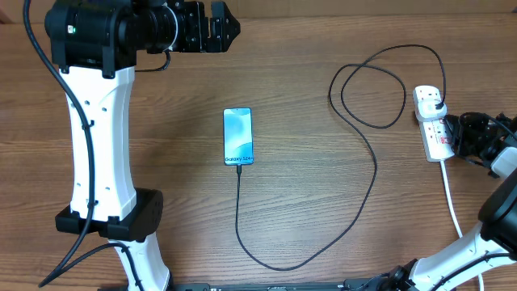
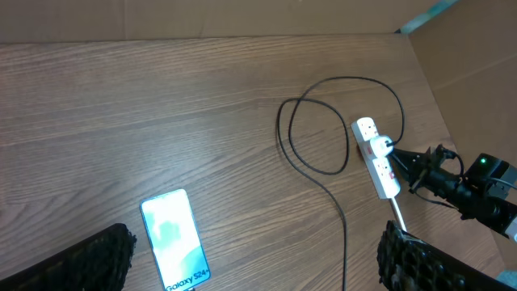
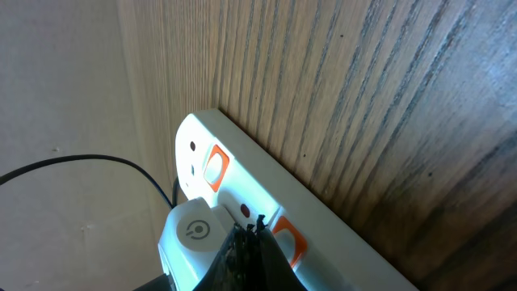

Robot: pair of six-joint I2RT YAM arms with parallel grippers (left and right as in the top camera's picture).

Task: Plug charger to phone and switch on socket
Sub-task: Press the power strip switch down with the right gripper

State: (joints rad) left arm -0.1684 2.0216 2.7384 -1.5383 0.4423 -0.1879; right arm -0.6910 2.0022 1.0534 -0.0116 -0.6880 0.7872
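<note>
The phone (image 1: 237,136) lies flat mid-table with its light blue screen up; it also shows in the left wrist view (image 2: 174,241). The black charger cable (image 1: 374,174) runs from the phone's bottom edge, loops round, and ends at a plug in the white socket strip (image 1: 433,121) at the right edge. My right gripper (image 1: 457,134) is shut, and its joined fingertips (image 3: 255,232) touch the strip (image 3: 339,222) between a white plug block (image 3: 194,230) and a red-orange switch (image 3: 287,241). My left gripper (image 1: 216,27) is open and empty, raised high at the far side; its fingers are well away from the phone (image 2: 254,267).
The thick white cord (image 1: 452,202) trails from the strip toward the front right. A cardboard wall (image 2: 477,73) stands beyond the table's right edge. The cable's loop (image 2: 323,121) lies to the left of the strip.
</note>
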